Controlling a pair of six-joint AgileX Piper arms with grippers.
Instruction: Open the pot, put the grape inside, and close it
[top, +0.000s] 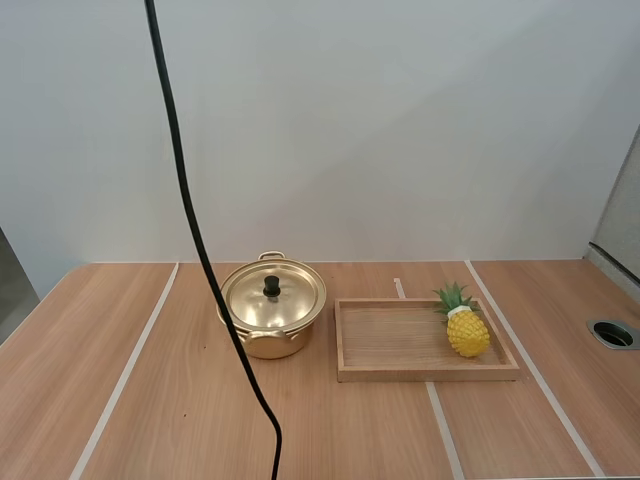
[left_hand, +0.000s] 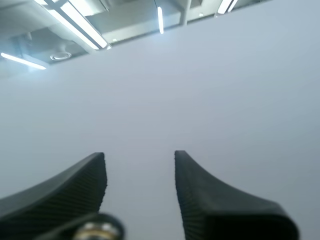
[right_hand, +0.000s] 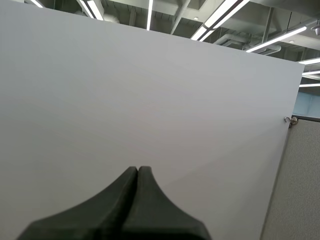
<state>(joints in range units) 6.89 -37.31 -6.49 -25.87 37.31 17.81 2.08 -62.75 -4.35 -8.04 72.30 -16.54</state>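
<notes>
One lidded pot sits mid-frame on the surface, a tray with a pineapple just right of it. Left gripper is spread; right gripper is pressed together.

The gold pot stands upright just beside the left end of the wooden tray, its shiny lid shut on it with a black knob on top, and a yellow pineapple with green leaves lies in the tray's far right corner.
</notes>
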